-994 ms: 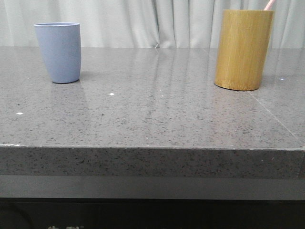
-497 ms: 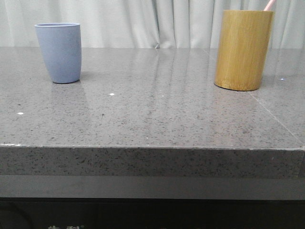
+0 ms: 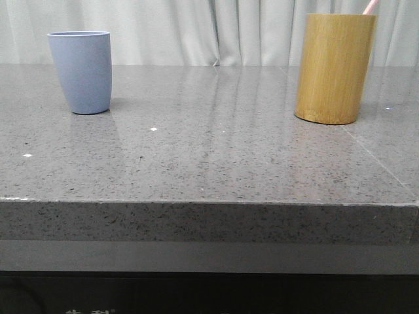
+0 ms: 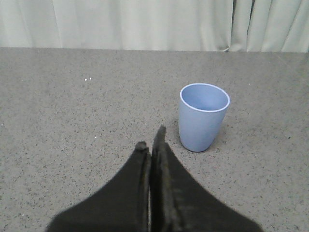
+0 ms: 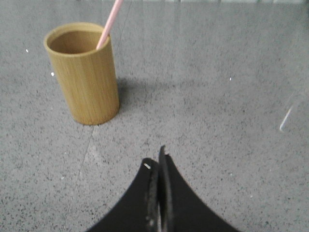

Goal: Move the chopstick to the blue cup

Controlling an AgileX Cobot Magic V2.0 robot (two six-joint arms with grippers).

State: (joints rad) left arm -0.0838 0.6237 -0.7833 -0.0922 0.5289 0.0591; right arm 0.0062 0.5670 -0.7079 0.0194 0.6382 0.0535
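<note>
The blue cup [image 3: 80, 70] stands upright and empty at the far left of the grey table; in the left wrist view the cup [image 4: 203, 116] is just beyond my left gripper [image 4: 151, 140], which is shut and empty. A pale-pink chopstick [image 3: 370, 6] leans out of the yellow-brown bamboo cylinder [image 3: 334, 68] at the far right. In the right wrist view the chopstick [image 5: 110, 21] stands in the cylinder [image 5: 84, 72], well ahead of my right gripper [image 5: 157, 158], which is shut and empty. Neither gripper shows in the front view.
The speckled grey stone table [image 3: 209, 157] has a thick front edge [image 3: 209, 222]. A pale curtain [image 3: 196, 29] hangs behind it.
</note>
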